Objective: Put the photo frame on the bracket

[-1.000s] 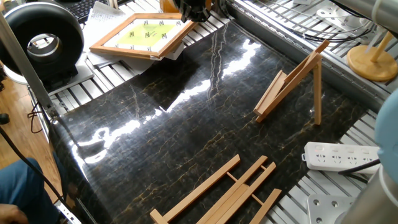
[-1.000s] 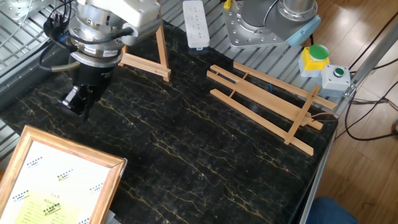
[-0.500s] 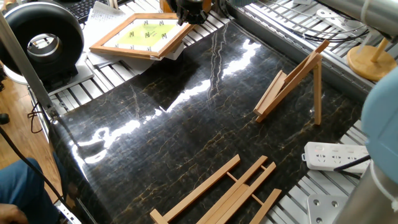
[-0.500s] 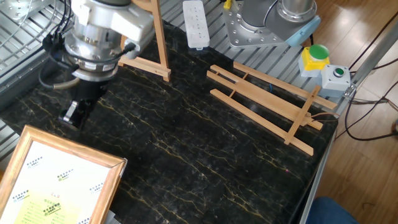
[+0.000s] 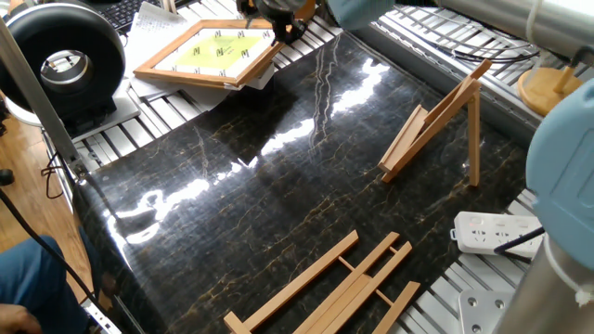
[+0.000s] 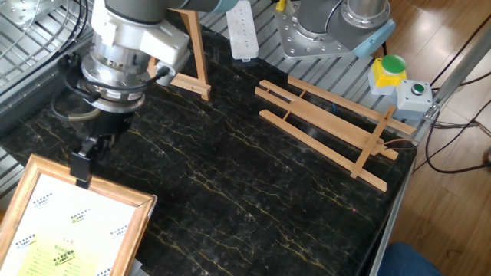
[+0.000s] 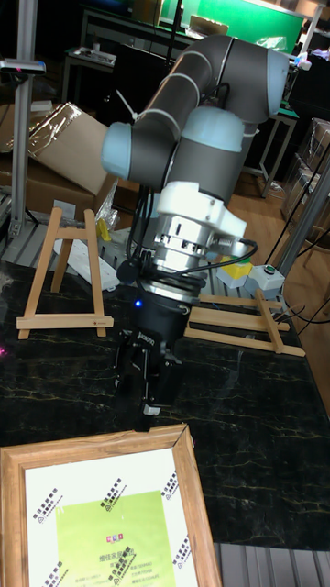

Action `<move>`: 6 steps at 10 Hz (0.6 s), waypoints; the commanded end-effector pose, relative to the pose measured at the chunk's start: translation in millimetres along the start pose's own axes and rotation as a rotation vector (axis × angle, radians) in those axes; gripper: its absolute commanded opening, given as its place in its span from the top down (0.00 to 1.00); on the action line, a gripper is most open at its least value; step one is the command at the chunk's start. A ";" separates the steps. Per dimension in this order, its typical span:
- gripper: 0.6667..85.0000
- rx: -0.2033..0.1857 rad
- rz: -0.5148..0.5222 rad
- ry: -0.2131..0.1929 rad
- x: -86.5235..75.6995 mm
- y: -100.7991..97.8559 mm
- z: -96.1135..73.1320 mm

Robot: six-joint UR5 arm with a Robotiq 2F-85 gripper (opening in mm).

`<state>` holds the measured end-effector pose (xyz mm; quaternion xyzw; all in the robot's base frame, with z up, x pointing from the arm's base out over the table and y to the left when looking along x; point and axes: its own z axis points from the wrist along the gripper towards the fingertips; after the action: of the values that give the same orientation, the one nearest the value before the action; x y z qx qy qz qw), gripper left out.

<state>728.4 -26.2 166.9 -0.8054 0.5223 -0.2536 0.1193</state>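
The photo frame [image 5: 209,53], light wood with a yellow picture and white mat, lies flat at the table's corner, picture side up [image 6: 61,230] [image 7: 101,514]. My gripper [image 6: 83,167] hangs just over the frame's edge nearest the table's middle [image 7: 147,408] [image 5: 283,23], pointing down. Its fingers look open with nothing between them. The bracket [image 5: 436,121], a small A-shaped wooden easel, stands upright and bare at the opposite side of the dark marble top [image 6: 188,61] [image 7: 60,275], well apart from the gripper.
A flat easel of long slats [image 5: 334,288] [image 6: 330,123] lies on the marble. A white power strip [image 5: 506,232] [image 6: 242,27] rests past the bracket. A black round device [image 5: 65,65] and papers sit beside the frame. A button box [image 6: 403,84] stands at the table corner.
My gripper has moved slightly toward the photo frame and dropped a little lower, ending at the frame's edge. The frame and bracket have not moved.
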 end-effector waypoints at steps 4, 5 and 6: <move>0.30 0.041 0.055 -0.015 -19.3 18.5 9.6; 0.30 0.042 0.068 -0.018 -22.1 21.4 10.4; 0.30 0.041 0.075 -0.024 -24.3 23.7 11.9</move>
<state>713.9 -17.4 145.4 -0.7938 0.5346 -0.2539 0.1401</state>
